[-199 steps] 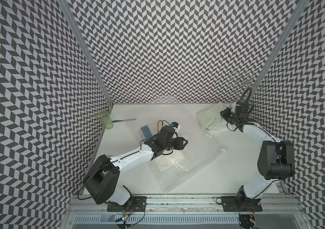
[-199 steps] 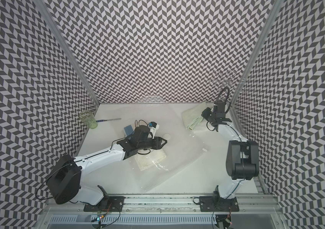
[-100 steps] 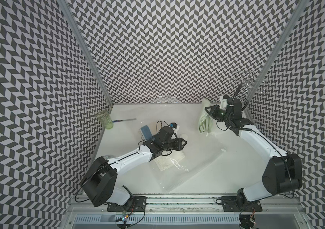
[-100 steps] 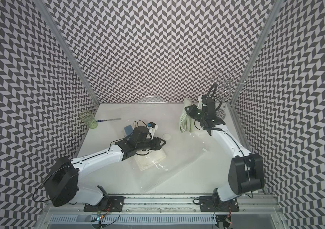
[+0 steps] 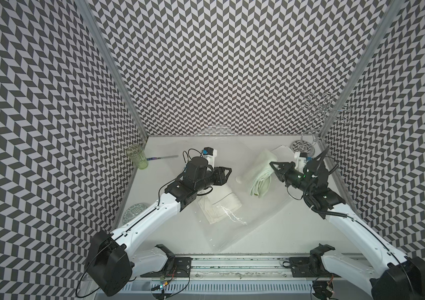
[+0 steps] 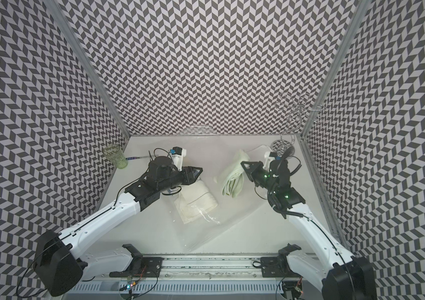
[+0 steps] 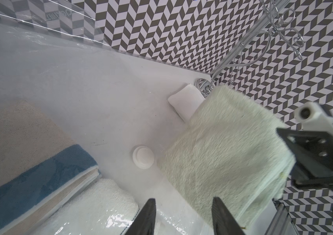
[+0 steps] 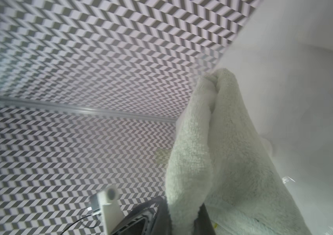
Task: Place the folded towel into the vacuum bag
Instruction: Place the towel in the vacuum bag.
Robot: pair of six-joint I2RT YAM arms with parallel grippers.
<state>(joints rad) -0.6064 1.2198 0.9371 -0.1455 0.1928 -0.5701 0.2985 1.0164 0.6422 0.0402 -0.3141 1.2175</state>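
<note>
1. Check the table (image 5: pixel 297 228): patterned walls close three sides. A wire stand (image 5: pixel 307 145) fills the far right corner, and a green glass (image 5: pixel 137 157) stands against the left wall.
2. The vacuum bag (image 5: pixel 258 207) spreads across the middle of the table. It holds a white towel (image 5: pixel 219 200) and a blue-banded towel (image 7: pixel 39 183).
3. The folded towel (image 5: pixel 260 174), pale green, hangs on edge over the bag's right part, just beside the valve (image 7: pixel 143 156).
4. The right gripper (image 5: pixel 275 171) reaches inward with its jaws clamped on that towel's edge.
5. The left gripper (image 7: pixel 183 217) hovers by the white towel with its jaws about half apart. They do not pinch the film.
</note>
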